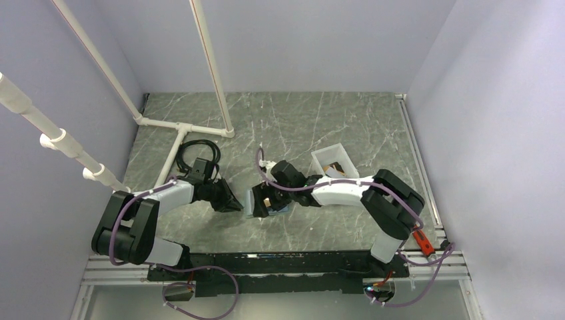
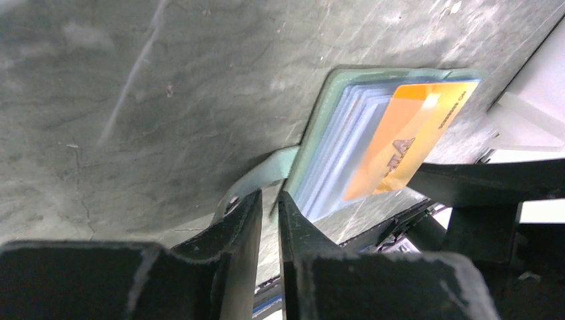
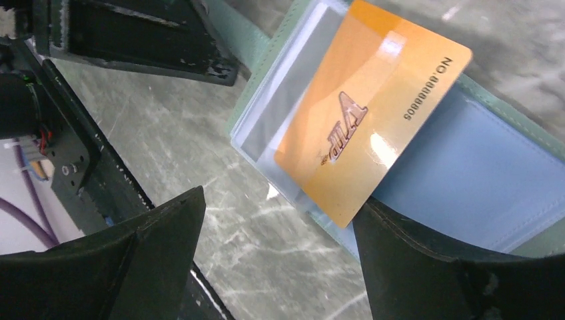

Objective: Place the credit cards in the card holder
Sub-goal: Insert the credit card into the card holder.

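The card holder (image 1: 252, 204) lies open on the table between my two grippers, sage-green rim (image 2: 318, 127) and light blue inside (image 3: 466, 167). The orange-yellow credit card (image 3: 366, 113) lies slantwise on its clear sleeves, part over the blue side; it also shows in the left wrist view (image 2: 406, 140). A pale rectangle (image 3: 286, 100) sits inside the sleeves; I cannot tell if it is the whitish card. My right gripper (image 3: 280, 200) is open just above the wallet, one finger at the card's lower corner. My left gripper (image 2: 270, 197) is nearly closed beside the wallet's strap tab (image 2: 266, 175).
A white open-fronted bin (image 1: 331, 160) stands just behind and right of the wallet, with a small brownish item inside. White pipe frame (image 1: 180, 127) and a black cable coil (image 1: 200, 150) lie at the back left.
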`<state>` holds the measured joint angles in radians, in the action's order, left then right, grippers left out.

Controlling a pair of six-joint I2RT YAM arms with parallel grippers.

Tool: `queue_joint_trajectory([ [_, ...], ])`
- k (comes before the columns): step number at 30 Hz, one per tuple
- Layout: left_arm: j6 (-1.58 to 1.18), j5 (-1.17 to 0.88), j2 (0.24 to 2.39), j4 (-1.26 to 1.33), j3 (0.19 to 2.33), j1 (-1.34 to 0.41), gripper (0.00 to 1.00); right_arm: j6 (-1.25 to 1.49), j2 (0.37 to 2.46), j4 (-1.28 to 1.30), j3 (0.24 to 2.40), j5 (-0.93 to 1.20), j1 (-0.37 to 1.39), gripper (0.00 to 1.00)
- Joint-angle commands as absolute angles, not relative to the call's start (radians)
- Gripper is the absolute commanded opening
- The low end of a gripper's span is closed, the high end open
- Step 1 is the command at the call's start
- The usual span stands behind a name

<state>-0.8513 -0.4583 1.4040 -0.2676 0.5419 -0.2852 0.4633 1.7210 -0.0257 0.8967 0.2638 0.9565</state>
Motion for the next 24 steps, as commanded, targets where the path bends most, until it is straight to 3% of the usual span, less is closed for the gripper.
queue_joint_trajectory([
  [1, -0.836, -0.457, 1.37, -0.275, 0.525, -0.29, 0.2, 0.495, 1.678, 0.062, 0.847, 0.365, 0.873, 0.84],
  [11, -0.835, -0.482, 1.386, -0.255, 0.528, -0.289, 0.21, 0.55, 1.649, 0.005, 0.798, 0.475, 0.789, 0.84],
  [16, -0.825, -0.519, 1.36, -0.224, 0.523, -0.289, 0.32, 0.509, 1.619, 0.096, 0.817, 0.396, 0.788, 0.69],
  [20, -0.815, -0.568, 1.332, -0.183, 0.519, -0.29, 0.42, 0.48, 1.593, 0.164, 0.836, 0.35, 0.785, 0.71],
  [24, -0.803, -0.592, 1.309, -0.186, 0.528, -0.29, 0.47, 0.459, 1.558, 0.221, 0.857, 0.316, 0.77, 0.75],
])
